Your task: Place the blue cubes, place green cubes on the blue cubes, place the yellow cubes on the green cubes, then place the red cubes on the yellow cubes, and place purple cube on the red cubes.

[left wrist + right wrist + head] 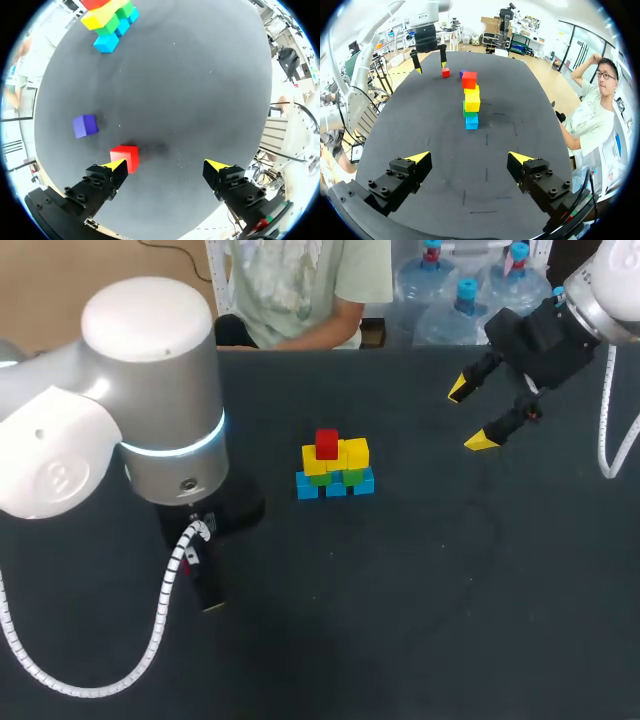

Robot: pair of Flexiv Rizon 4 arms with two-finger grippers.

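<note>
Your left gripper (167, 167) hangs open, yet the loose red plastic cube (125, 156) lies off-centre, just by the fingertip on the small purple cube (84, 125) side, so shift that way first. The stack of blue, green, yellow and red cubes (335, 468) stands mid-frame in the head view. Your right gripper (470, 415), also open, sits upper right, well apart.

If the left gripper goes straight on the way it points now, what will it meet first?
Probably the loose red cube: it lies just ahead of one fingertip of the open left gripper. The other finger would reach only the bare table. Depth is unclear, so it might miss.
</note>
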